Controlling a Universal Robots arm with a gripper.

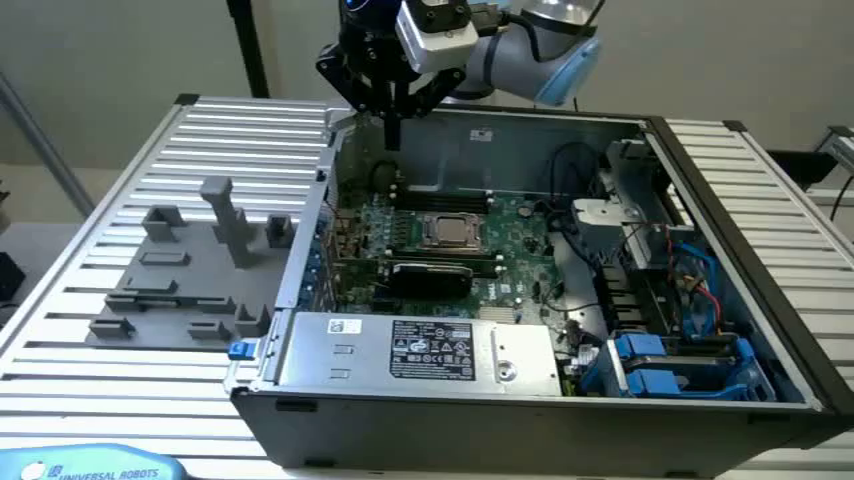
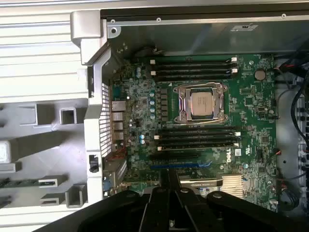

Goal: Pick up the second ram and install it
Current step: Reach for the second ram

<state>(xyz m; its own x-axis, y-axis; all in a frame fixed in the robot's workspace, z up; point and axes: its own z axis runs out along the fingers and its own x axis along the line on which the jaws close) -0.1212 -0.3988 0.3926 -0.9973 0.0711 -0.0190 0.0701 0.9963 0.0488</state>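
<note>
Nothing is clamped in the closed jaws of the gripper (image 1: pixel 392 102) above the motherboard (image 2: pixel 248 104). No carrying is under way; exact alignment with a slot (image 2: pixel 198 137) is required.

Arm (image 1: pixel 541 45) runs off the picture at twelve o'clock in the exterior view. The second ram (image 1: pixel 394 128), edge-on in the grey holder, hides its chips. Seven o'clock: blue badge (image 1: pixel 94 465), cropped. Sticker (image 1: pixel 434 352) on the silver box (image 1: pixel 314 350), print too small to read.
</note>
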